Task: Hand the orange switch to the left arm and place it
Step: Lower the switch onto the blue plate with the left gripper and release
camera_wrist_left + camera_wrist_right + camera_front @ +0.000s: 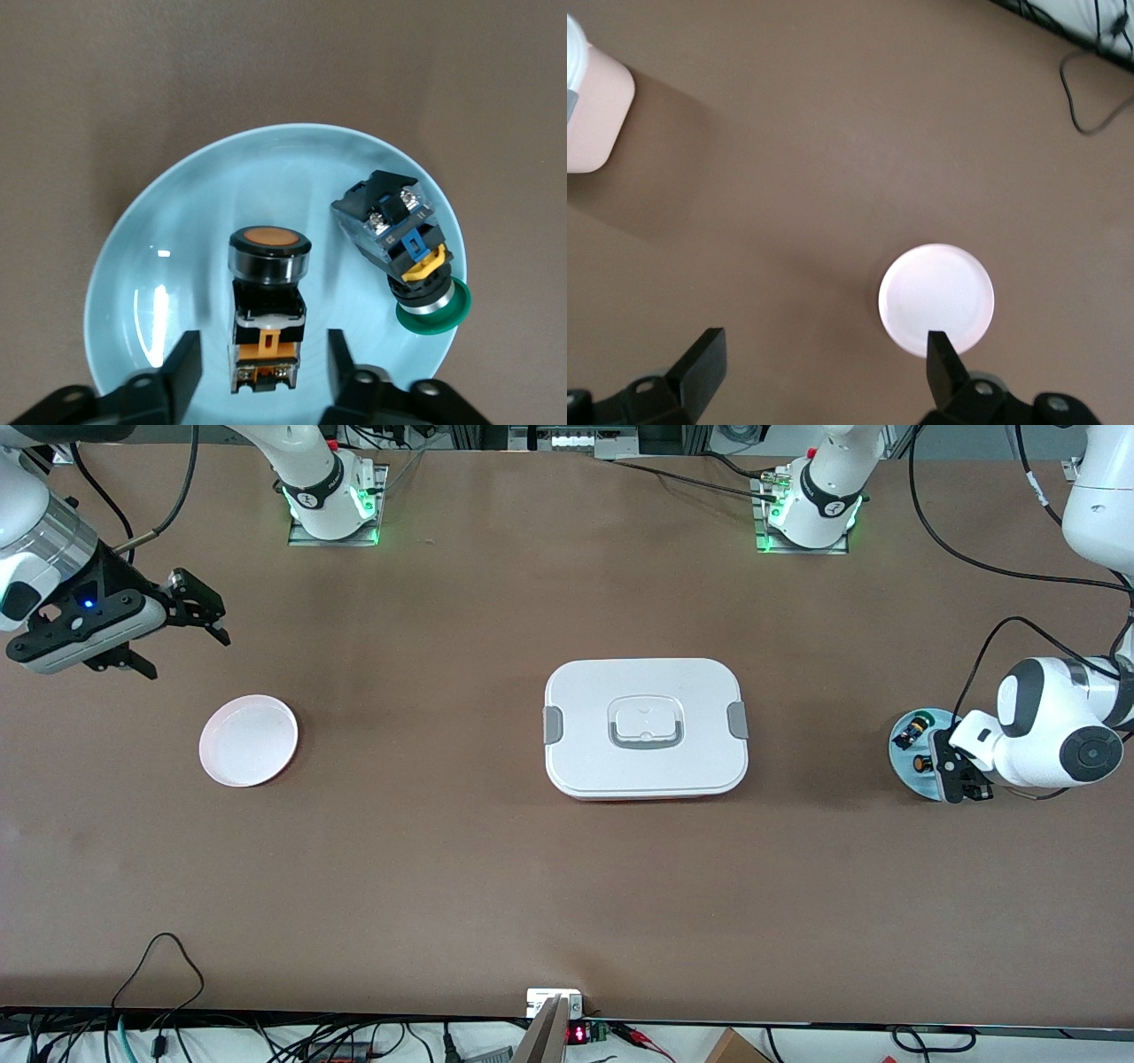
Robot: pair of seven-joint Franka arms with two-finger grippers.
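The orange switch (267, 292) lies on its side on a light blue plate (177, 257) at the left arm's end of the table, also seen in the front view as the orange switch (921, 763). My left gripper (261, 347) is low over that plate, open, its fingers straddling the switch's body with a gap on each side. The left gripper (961, 779) partly hides the plate (912, 775). The white box (645, 726) sits mid-table. My right gripper (186, 655) hangs open and empty above the table near a pink plate (248, 740).
A green-capped switch (407, 252) lies beside the orange one on the blue plate. The right wrist view shows the pink plate (935, 299) below and a corner of the box (594, 115). Cables run along the table edge nearest the front camera.
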